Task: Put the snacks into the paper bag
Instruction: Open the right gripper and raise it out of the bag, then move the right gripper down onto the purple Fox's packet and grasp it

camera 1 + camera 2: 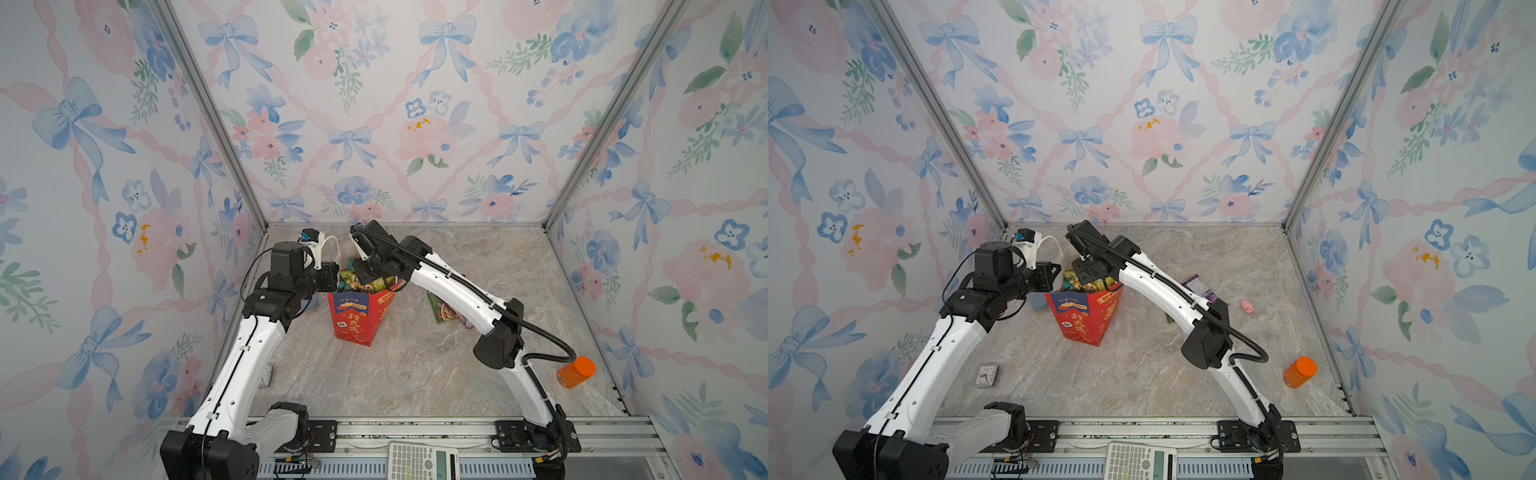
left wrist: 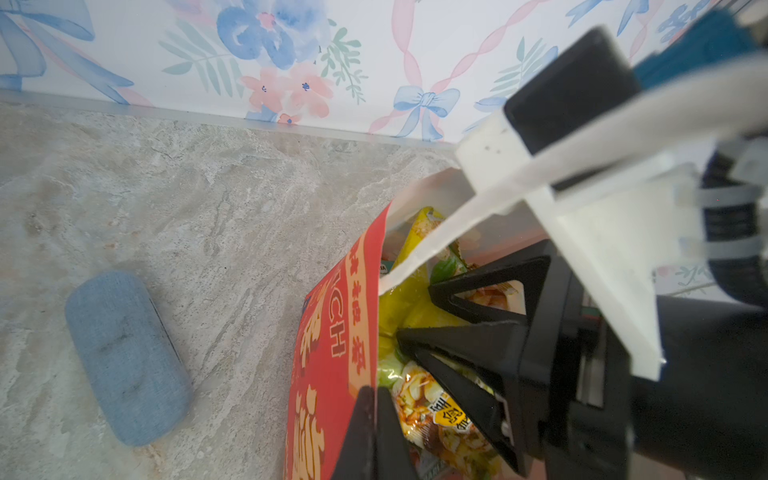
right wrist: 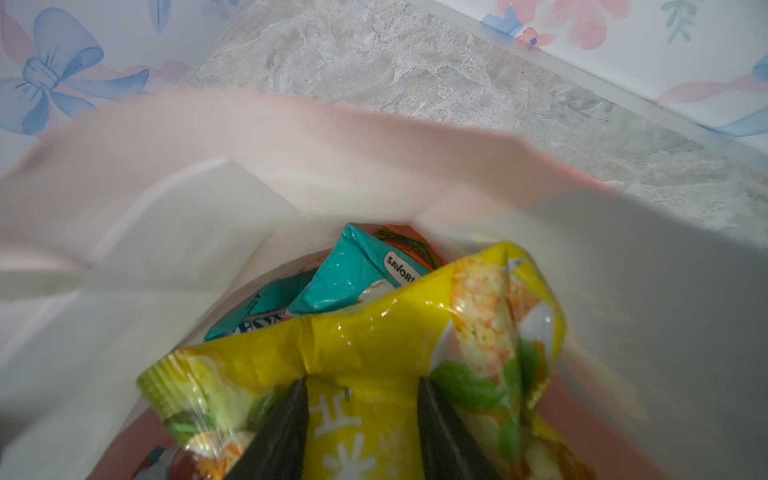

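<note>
Right wrist view: a yellow packet (image 3: 374,340) is being let go between the two fingers of the right pincer (image 3: 362,380). They are standing partway apart and are still opening. Packet and pincer alike are being enclosed by the white inner walls of the paper bag (image 3: 187,216). Just beyond the fingertips, teal packets (image 3: 357,270) are being shown deeper inside, so the yellow one is being added on top of a pile.

Seen from the left wrist, the rim of the bag's red wall is being pinched by the left pincer (image 2: 372,399). Its fingers are pressed together on the paper, close beside the right pincer.

For a good release, the packet is best kept below the rim while the fingers are parted, since the pile looks high. The bag should be braced by the left pincer throughout, and the right pincer is best drawn straight up so that no wall is snagged.

Well behind the right pincer, along its arm, a green packet (image 1: 440,307) and a purple packet (image 1: 1198,286) are being left on the table (image 1: 415,374). A blue case (image 2: 124,357) is lying near the left pincer, outside the bag.
</note>
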Available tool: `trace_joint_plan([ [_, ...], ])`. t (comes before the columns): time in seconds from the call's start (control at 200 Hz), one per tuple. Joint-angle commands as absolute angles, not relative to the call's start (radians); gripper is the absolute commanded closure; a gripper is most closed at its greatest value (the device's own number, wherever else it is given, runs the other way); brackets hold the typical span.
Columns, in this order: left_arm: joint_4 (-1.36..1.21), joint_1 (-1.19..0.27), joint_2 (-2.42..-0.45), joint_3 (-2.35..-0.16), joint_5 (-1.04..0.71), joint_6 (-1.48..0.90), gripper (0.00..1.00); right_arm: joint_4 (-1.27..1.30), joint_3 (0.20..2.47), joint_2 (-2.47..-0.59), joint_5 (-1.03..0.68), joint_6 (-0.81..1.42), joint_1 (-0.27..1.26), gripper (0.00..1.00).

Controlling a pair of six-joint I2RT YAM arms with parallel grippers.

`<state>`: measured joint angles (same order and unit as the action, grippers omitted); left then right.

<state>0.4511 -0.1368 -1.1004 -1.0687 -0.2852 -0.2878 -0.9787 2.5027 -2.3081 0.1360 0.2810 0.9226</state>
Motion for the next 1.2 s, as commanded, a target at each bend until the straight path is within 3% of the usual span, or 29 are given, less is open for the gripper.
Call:
trace_joint_plan([
  [0.0,0.377,-0.13,-1.065,-1.092,-0.304,-0.264,1.0,-1.022,2.537,-2.266,0.088,0.296,0.918,0.51],
  [0.24,0.376,-0.13,-1.068,-1.092,-0.305,-0.265,1.0,-0.905,2.471,-2.069,0.031,0.273,0.915,0.47],
  [0.45,0.377,-0.13,-1.067,-1.089,-0.305,-0.265,1.0,-0.761,2.247,-1.849,0.029,0.297,0.89,0.46],
  [0.665,0.377,-0.13,-1.069,-1.088,-0.305,-0.267,1.0,-0.65,1.856,-1.559,0.097,0.381,0.791,0.44],
  [0.91,0.377,-0.131,-1.075,-1.089,-0.309,-0.27,1.0,-0.551,1.24,-1.258,0.068,0.617,0.493,0.44],
  [1.195,0.376,-0.129,-1.081,-1.098,-0.321,-0.279,1.0,-0.469,0.819,-1.153,0.034,0.748,0.292,0.41],
])
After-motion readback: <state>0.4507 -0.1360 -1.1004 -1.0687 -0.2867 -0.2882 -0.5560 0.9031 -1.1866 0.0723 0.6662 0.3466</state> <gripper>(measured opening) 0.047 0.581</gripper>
